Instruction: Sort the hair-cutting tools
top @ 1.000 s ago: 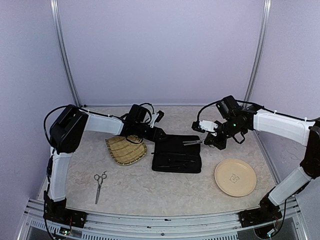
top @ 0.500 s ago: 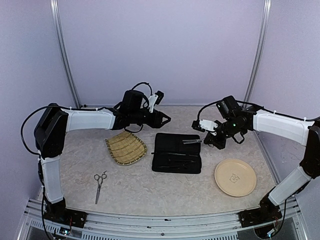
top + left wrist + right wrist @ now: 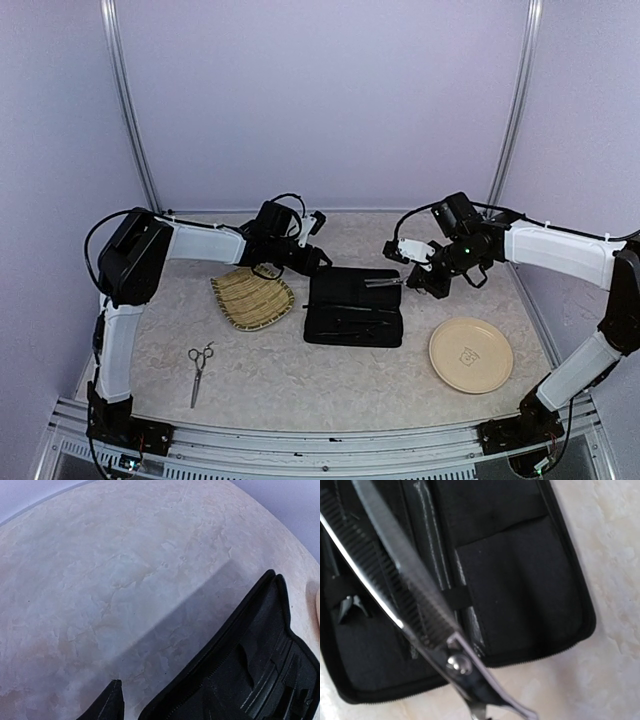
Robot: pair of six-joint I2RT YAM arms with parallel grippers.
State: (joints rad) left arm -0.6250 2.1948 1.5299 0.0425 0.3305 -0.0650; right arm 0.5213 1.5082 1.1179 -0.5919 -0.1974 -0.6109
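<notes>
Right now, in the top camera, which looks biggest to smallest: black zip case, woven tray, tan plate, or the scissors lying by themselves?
1. Black rectangular zip case.
2. Round tan plate and woven bamboo tray: too alike to rank.
3. Loose slim silver metal scissors.

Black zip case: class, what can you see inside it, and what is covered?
Inside the black zip case: flat fabric pockets, an elastic band and a slim black piece, probably a hair clip. The scissors in the right claw, held over it, cover part of the lining.
</notes>
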